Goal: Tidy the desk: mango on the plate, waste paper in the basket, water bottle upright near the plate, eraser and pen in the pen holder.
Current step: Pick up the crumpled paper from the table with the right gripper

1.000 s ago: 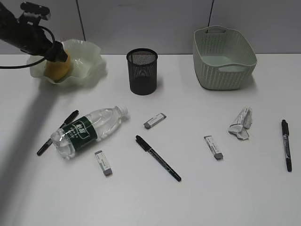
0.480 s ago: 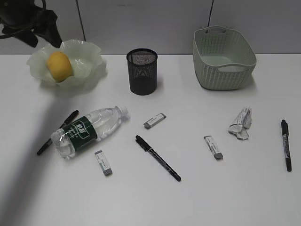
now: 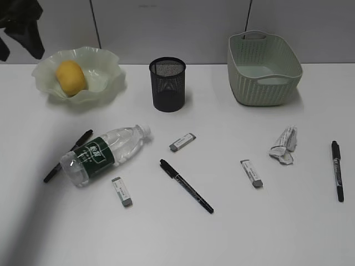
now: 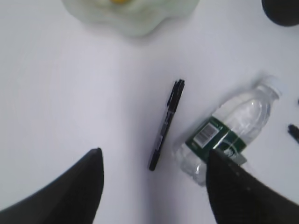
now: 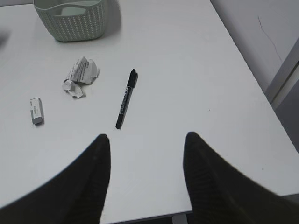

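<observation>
Two grippers, both spread wide, empty: left gripper hangs high over the desk above the lying water bottle; right gripper hovers near a pen. Mango sits on plate.

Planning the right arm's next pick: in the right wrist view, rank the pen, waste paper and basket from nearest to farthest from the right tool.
1. Pen, just ahead of the open right tool.
2. Waste paper, ahead-left.
3. Basket, far top left.
</observation>
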`<state>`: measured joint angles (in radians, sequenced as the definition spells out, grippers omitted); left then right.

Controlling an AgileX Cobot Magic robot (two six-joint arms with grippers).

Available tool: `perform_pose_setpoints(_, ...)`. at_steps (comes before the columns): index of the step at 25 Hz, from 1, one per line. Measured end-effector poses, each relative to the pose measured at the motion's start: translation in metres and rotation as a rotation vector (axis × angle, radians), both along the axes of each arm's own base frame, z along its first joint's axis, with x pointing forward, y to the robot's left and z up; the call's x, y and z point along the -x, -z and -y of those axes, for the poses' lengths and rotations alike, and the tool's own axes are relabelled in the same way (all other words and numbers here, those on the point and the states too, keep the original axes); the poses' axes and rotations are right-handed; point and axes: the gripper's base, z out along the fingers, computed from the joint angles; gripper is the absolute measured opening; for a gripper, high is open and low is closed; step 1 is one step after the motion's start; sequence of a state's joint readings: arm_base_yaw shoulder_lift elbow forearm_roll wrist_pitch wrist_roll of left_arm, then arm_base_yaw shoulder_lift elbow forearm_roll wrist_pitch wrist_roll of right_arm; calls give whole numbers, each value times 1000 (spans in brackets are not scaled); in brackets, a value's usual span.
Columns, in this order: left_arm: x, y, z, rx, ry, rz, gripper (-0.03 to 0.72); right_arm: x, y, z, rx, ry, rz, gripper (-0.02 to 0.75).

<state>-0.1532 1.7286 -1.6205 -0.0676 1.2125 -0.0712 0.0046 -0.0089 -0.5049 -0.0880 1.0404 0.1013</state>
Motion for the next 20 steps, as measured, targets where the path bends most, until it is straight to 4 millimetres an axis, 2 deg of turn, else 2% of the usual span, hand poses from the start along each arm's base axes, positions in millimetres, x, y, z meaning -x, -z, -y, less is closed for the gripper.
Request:
perform_pose_setpoints(4, 44, -1, -10, -38, -1, -24, 505, 0, 0, 0, 0, 0, 0, 406)
perform_pose_setpoints(8, 102, -9, -22, -66, -1, 10, 476, 0, 0, 0, 0, 0, 0, 406)
perform_pose_setpoints(13, 181, -21, -33, -29, -8, 204, 461, 0, 0, 0, 0, 0, 0, 407)
perform_pose_setpoints(17, 249, -22, -44, 4, -15, 408, 459, 0, 0, 0, 0, 0, 0, 407)
perform_pose_setpoints(20, 287, -11, -49, 24, -17, 501, 459, 0, 0, 0, 0, 0, 0, 406)
